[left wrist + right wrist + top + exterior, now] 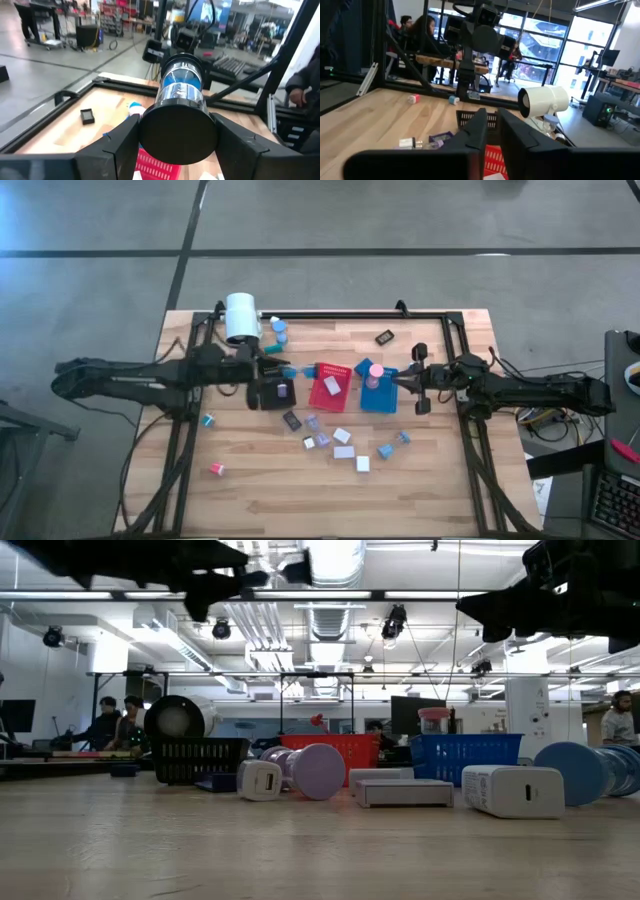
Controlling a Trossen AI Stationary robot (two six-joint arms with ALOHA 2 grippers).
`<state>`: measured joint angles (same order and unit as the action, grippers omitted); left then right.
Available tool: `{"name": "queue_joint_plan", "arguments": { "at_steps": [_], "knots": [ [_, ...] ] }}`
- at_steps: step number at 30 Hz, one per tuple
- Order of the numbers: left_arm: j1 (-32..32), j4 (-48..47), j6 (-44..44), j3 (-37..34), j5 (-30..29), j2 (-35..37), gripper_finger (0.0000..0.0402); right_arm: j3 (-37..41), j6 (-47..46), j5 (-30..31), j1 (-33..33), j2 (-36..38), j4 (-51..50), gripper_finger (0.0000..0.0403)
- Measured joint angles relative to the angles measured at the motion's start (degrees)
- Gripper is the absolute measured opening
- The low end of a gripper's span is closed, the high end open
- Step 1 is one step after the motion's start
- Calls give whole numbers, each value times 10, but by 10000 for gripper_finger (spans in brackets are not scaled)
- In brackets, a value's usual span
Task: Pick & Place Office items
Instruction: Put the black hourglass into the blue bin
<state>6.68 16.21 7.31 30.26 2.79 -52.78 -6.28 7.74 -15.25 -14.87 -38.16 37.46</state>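
My left gripper (pixel 283 370) hovers over the far edge of the black tray (pixel 266 395), shut on a blue cylinder with a black end (pixel 180 90). My right gripper (pixel 398 381) hangs shut over the right edge of the blue tray (pixel 381 399), empty. A pink cap (pixel 376 370) sits in the blue tray, a white block (pixel 333 383) in the red tray (pixel 322 397), and a lavender block (pixel 283 390) in the black tray. Several white, grey and lavender blocks (pixel 344 451) lie loose on the table nearer me. My left gripper pinches the blue cylinder between its two fingers (pixel 122 142), one on each side near the black end (pixel 177 132). The cylinder lies level along the fingers, its clear blue body (pixel 181 82) pointing away from the wrist. It is lifted clear of the table.
A big white cylinder (pixel 241 317) lies at the far left, with two blue caps (pixel 279 331) beside it. A black bit (pixel 384 336) sits near the far edge. A teal bit (pixel 208 420) and a pink cap (pixel 217 470) lie near left. A black frame (pixel 430 315) borders the table.
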Motion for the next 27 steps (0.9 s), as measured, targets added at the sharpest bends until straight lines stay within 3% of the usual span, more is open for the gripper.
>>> {"name": "queue_joint_plan", "arguments": {
  "at_steps": [7,15,27],
  "knots": [
    [-2,13,2,95,23,-151,214,0,30,-3,22,-6,9,157],
    [-2,13,7,199,56,-269,214,0,105,3,45,-5,37,266],
    [-2,14,11,315,82,-385,214,0,104,4,45,-5,54,340]
  ]
}}
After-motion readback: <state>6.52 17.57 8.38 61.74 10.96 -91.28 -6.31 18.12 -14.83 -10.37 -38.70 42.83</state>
